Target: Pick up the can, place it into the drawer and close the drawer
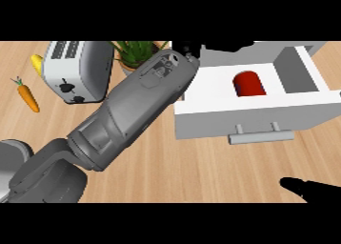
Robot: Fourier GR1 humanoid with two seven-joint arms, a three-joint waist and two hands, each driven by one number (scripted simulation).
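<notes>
The red can (251, 84) lies on its side inside the open white drawer (223, 107), near the middle of its compartment. My left forearm crosses the view from the lower left up to the drawer's back left corner. Only part of my left hand (214, 46) shows there, a black shape at the top of the view, apart from the can. The drawer's grey bar handle (261, 137) faces me. My right hand (315, 191) rests at the lower right corner, open and holding nothing, its fingertips at the drawer's front right corner.
A white toaster (78, 69) stands at the back left with a potted green plant (136, 52) beside it. A carrot (27, 96) lies on the wooden counter (201, 167) left of the toaster. A yellow item (37, 63) peeks out behind the toaster.
</notes>
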